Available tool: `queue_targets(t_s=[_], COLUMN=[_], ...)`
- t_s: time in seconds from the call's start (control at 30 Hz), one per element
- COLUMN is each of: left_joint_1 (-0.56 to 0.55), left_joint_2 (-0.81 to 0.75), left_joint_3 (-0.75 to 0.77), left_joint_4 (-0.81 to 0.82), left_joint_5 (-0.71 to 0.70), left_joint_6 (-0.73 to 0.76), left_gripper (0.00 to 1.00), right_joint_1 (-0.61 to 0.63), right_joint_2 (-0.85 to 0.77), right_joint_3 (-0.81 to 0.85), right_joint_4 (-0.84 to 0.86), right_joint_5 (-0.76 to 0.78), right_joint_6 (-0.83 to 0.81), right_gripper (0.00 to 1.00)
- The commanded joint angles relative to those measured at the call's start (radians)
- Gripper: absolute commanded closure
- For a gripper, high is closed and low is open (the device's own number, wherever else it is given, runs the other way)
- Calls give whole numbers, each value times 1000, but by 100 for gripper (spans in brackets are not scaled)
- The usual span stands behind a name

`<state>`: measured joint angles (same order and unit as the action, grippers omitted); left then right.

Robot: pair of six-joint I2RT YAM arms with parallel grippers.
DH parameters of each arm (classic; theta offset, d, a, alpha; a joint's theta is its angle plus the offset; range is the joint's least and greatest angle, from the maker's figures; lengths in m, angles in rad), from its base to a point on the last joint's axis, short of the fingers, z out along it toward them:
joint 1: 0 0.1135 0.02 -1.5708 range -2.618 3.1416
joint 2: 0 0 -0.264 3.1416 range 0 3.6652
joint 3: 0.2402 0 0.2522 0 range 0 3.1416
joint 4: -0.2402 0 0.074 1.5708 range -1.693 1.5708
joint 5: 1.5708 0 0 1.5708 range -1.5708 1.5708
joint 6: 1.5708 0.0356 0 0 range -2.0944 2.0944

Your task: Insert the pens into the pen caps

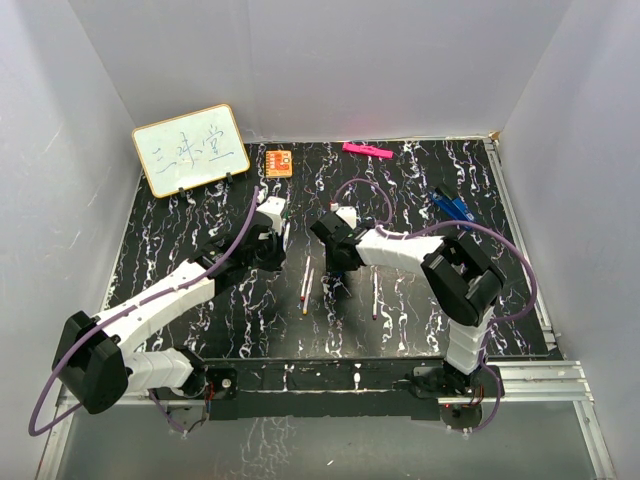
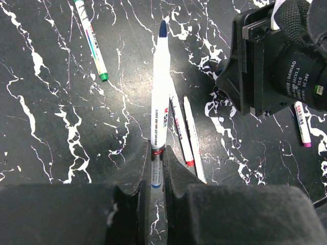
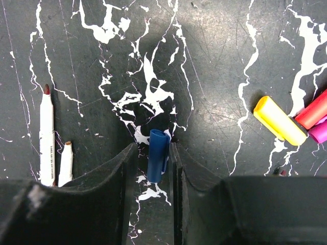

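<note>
My left gripper is shut on a white pen with a blue tip; the pen points away from the jaws, above the table. It is left of centre in the top view. My right gripper stands round a blue pen cap. The cap touches the right finger, with a gap to the left finger. In the top view the right gripper is low over the table, close to the left one. A yellow cap, a red cap and a purple cap lie on the table.
Loose pens lie on the table: a green-tipped, a red-tipped, an orange-tipped and a purple-tipped. At the back stand a whiteboard, an orange block and a pink bar. A blue object lies right.
</note>
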<state>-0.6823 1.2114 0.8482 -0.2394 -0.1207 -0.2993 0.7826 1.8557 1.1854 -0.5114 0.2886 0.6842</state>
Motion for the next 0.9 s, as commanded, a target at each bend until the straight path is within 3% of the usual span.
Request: queue_targets(t_s=[0.0,0.27,0.43,0.7,0.87], left_joint_1=[9,12,13,14,13], left_joint_2=[-14,-12,-10,6,11], left_joint_3=[-3,2,1,9,12], left_joint_4=[11,14,15,31,59], left_joint_5=[5,4,3,34,59], left_joint_6=[3,10,12,21,23], left_gripper=[100,100,100,100,100], right_joint_1=[3,3,3,-1,-21], right_joint_2=[27,59,57,11,-68], right_joint_3=[-62,-76,-78,89,138], right_joint_4=[-65,-89,-77,-66,24], right_joint_5=[-53,-55,-62,74,126], right_joint_6=[29,20,9,-54,-98], right_gripper=[73,86,100,100,100])
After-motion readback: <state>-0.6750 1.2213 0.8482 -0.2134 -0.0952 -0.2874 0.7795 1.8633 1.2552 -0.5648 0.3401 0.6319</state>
